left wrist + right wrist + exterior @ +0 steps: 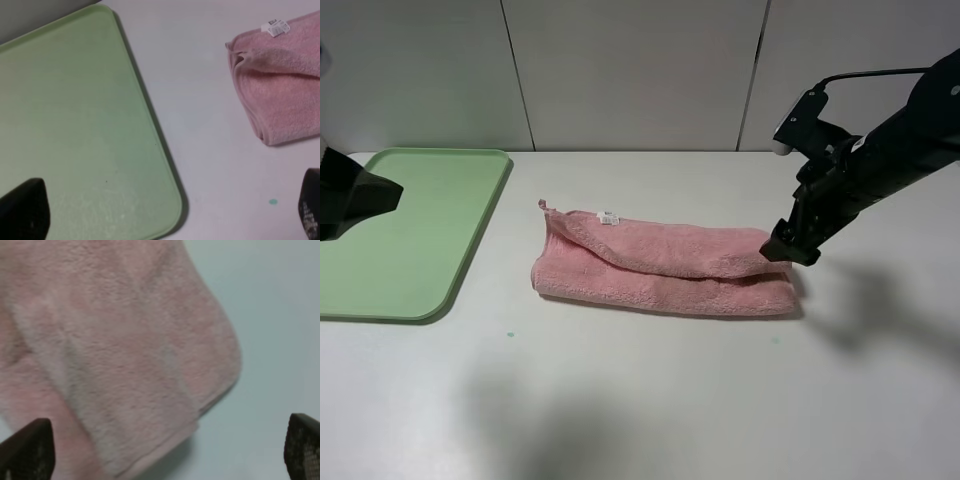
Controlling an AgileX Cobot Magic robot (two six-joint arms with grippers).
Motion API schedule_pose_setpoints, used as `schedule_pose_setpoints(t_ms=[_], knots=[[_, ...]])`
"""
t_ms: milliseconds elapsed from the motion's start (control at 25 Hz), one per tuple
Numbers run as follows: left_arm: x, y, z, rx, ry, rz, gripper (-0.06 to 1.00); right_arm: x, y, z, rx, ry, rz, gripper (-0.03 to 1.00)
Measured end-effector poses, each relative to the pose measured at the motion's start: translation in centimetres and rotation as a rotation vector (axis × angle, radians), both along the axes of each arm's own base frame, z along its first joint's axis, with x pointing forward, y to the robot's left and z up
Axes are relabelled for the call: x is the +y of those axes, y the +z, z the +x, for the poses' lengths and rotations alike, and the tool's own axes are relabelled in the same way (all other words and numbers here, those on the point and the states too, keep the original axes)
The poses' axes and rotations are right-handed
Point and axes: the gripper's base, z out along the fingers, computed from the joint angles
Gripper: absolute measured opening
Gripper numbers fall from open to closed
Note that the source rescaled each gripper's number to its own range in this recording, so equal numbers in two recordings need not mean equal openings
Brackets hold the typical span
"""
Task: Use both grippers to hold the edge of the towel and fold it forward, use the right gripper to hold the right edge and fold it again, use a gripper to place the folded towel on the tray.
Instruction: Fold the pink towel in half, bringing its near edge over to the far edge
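The pink towel (665,268) lies folded into a long strip on the white table, with its white label (609,216) and corner loop at the far left end. My right gripper (788,248) hangs open just over the strip's right end; the right wrist view shows that end of the towel (115,340) under its spread fingertips (25,450), with nothing held. The light-green tray (410,230) lies at the left and carries nothing. My left gripper (165,212) is open above the tray's near corner (165,210), apart from the towel (285,85).
White wall panels (640,70) stand behind the table. A small teal speck (510,334) marks the tabletop in front of the tray. The right arm's shadow falls on the table to the right of the towel.
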Motion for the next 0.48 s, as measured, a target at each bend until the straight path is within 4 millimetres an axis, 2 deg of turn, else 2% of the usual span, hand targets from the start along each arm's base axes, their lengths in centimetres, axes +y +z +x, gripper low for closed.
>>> schedule_pose_setpoints(t_ms=[240, 480], knots=[[0.0, 0.0, 0.0, 0.0, 0.0, 0.0, 1.0, -0.4, -2.0, -1.1, -0.091, 0.066, -0.068, 1.0], [0.0, 0.0, 0.0, 0.0, 0.0, 0.0, 1.0, 1.1, -2.9, -2.3, -0.156, 0.151, -0.094, 1.0]])
